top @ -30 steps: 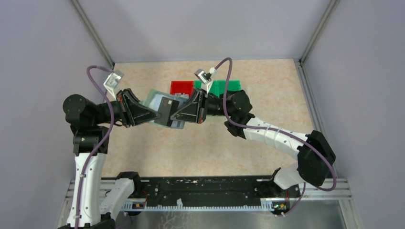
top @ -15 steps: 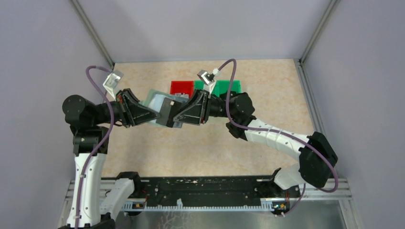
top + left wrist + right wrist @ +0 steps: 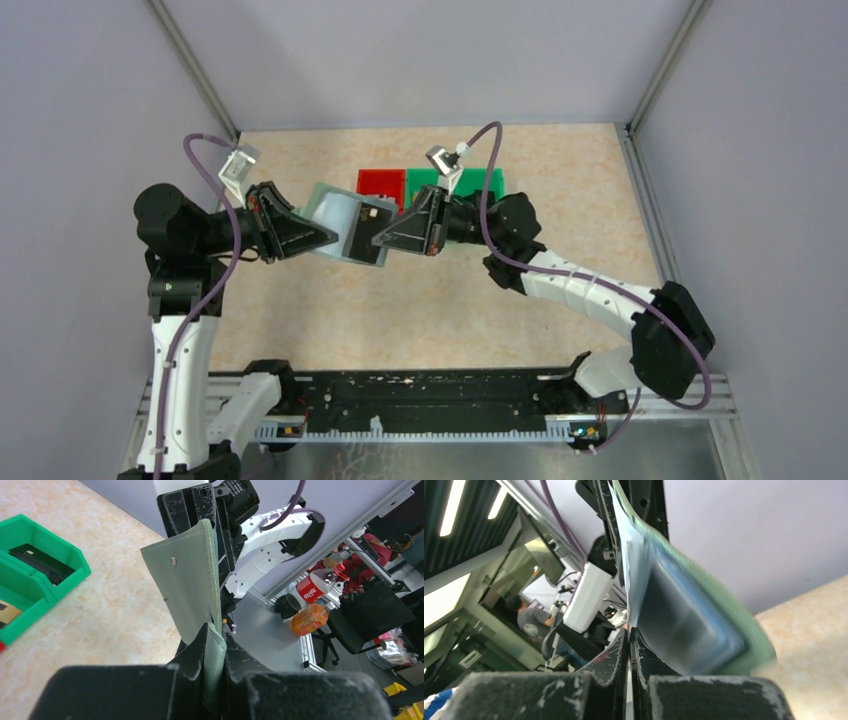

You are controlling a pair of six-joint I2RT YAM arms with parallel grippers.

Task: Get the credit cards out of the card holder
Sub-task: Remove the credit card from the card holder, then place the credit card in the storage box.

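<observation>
Left gripper [image 3: 214, 632] clamps the card holder [image 3: 182, 590]; right gripper [image 3: 629, 637] clenched at its blurred edge, what it pinches unclear

The card holder [image 3: 185, 585] has a matt, finely grained grey-green outer skin, like faux leather, set with 2 small metal-looking studs [image 3: 173, 560]; its inside is a smoother pale blue-grey. The credit card [image 3: 362, 235] is dark and smooth with a faint sheen. Toward the table's [image 3: 110, 610] far edge, the green bin [image 3: 30, 575] and red bin [image 3: 380, 183] are glossy moulded plastic. The table is smooth, mottled beige, stone-like. The left gripper [image 3: 214, 630] has matt black fingers [image 3: 192, 652], scuffed grey.
</observation>
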